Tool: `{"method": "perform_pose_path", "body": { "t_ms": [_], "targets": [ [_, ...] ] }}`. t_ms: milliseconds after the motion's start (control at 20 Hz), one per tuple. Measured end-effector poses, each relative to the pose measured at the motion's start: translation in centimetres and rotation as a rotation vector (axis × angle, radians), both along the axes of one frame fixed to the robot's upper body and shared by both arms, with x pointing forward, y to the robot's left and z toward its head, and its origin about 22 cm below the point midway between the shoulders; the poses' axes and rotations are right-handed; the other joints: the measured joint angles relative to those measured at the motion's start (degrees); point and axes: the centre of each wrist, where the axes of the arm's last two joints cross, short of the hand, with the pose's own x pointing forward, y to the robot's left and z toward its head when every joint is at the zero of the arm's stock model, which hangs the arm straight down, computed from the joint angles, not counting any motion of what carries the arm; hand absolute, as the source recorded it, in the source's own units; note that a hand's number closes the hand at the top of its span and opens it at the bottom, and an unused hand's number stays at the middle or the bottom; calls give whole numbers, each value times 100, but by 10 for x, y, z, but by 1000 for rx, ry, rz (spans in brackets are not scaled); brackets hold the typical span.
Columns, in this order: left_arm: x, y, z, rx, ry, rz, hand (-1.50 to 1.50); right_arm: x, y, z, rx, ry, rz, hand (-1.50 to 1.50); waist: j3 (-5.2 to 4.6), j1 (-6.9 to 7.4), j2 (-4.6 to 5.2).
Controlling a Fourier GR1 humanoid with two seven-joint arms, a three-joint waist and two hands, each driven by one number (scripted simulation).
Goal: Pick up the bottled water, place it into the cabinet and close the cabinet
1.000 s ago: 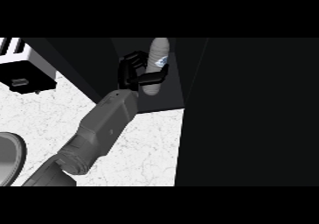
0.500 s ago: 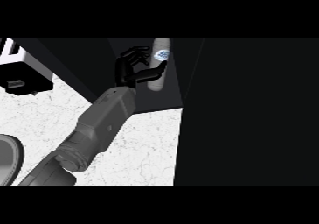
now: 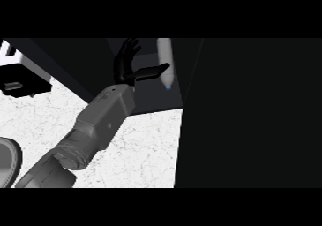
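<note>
Bottled water just beside open hand

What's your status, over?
Left hand open inside the cabinet, beside the bottled water. Bottle released, lying in cabinet. Right hand not in view. Cabinet not yet closed.

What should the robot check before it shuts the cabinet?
1. Bottled water inside the dark cabinet: ok.
2. Hand let go, fingers straight: ok.
3. Thumb off the bottle: cannot tell, its tip sits right at it.
4. Arm out of the cabinet: not ok, the hand is inside.
5. Bottle resting steady: cannot tell.
6. Other hand ready: cannot tell, not in view.
</note>
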Motion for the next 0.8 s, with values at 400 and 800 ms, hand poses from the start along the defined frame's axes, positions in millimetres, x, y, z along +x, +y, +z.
{"method": "perform_pose_path", "body": {
  "t_ms": [400, 800],
  "targets": [
    [3, 2, 4, 62, -24, -5, -150, 0, 1, 1, -4, -8, 8, -150, -2, -38, 8],
    [7, -11, 17, 137, -105, -123, 150, 0, 0, -1, -14, -8, 6, -150, 2, 19, -23]
  ]
}}
